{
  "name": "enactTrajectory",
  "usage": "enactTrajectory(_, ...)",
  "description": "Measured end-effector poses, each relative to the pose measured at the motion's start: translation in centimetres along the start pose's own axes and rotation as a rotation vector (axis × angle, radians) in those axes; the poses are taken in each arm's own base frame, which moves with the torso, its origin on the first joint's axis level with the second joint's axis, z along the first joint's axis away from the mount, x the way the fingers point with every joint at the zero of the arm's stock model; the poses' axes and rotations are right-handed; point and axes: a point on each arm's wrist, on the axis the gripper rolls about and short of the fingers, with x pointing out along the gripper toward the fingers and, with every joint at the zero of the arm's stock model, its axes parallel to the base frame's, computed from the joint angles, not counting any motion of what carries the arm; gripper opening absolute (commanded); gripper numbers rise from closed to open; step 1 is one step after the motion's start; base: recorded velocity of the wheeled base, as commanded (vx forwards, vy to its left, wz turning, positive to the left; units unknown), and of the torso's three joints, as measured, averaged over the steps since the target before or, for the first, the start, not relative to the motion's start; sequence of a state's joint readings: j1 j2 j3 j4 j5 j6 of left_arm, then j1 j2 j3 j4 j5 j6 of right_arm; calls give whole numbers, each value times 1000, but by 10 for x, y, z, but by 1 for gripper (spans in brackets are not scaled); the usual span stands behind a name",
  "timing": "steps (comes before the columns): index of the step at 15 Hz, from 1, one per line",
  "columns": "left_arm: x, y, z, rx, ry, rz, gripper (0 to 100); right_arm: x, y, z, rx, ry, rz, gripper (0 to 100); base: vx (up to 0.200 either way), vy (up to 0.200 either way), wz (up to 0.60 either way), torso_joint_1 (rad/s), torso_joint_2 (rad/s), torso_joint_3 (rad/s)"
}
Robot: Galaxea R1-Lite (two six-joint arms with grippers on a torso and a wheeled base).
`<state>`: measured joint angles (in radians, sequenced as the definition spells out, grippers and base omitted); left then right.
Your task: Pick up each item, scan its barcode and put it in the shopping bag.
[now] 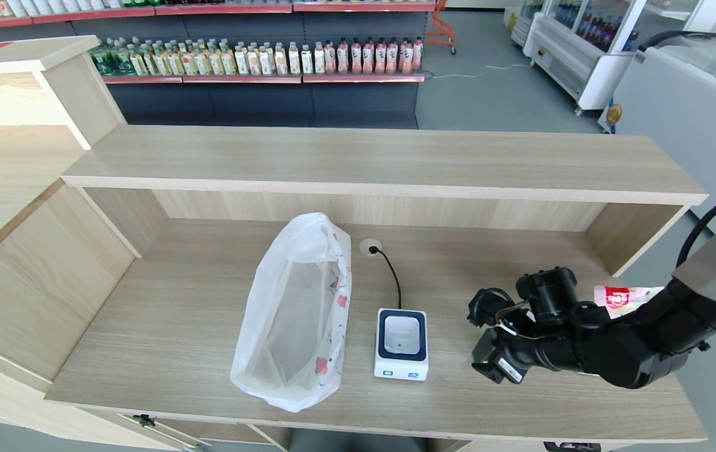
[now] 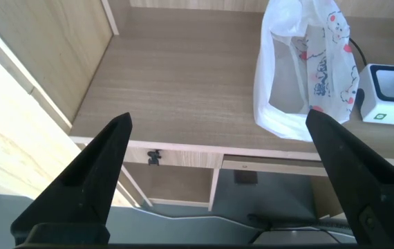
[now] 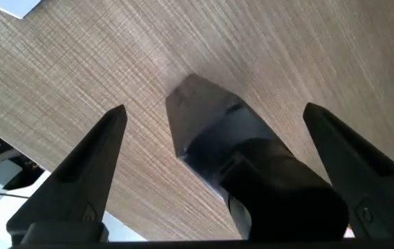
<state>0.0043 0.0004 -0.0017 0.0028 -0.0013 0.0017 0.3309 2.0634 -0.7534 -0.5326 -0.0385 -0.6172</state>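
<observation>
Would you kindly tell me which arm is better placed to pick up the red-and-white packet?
Probably right: the right gripper hangs open over the counter close to the packet, while the left gripper sits beyond the shopping bag and scanner.

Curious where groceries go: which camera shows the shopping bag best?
The head view: the whole shopping bag lies open beside the scanner. The left wrist view has it partly behind the right-hand pincer; the right faces countertop.

Shopping bag (image 1: 295, 314) just left of scanner (image 1: 401, 343) on counter (image 1: 176, 326) (packet (image 1: 624, 297) far right)
</observation>
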Motion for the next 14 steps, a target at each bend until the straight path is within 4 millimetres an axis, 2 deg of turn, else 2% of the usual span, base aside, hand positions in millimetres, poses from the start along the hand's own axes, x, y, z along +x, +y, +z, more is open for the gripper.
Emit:
enactTrajectory(5, 0, 0, 0, 0, 0, 0, 100, 13, 6, 10, -18, -31, 4, 100, 0, 0, 0, 0, 0, 0)
enactTrajectory(6, 0, 0, 0, 0, 0, 0, 100, 14, 7, 11, -20, -30, 8, 0, 0, 0, 0, 0, 0, 0)
enactTrajectory(9, 0, 0, 0, 0, 0, 0, 100, 14, 11, 11, 4, -33, 18, 0, 0, 0, 0, 0, 0, 0)
enactTrajectory(14, 0, 0, 0, 0, 0, -1, 100, -1, 9, 9, 65, -47, 0, 0, 0, 0, 0, 0, 0, 0)
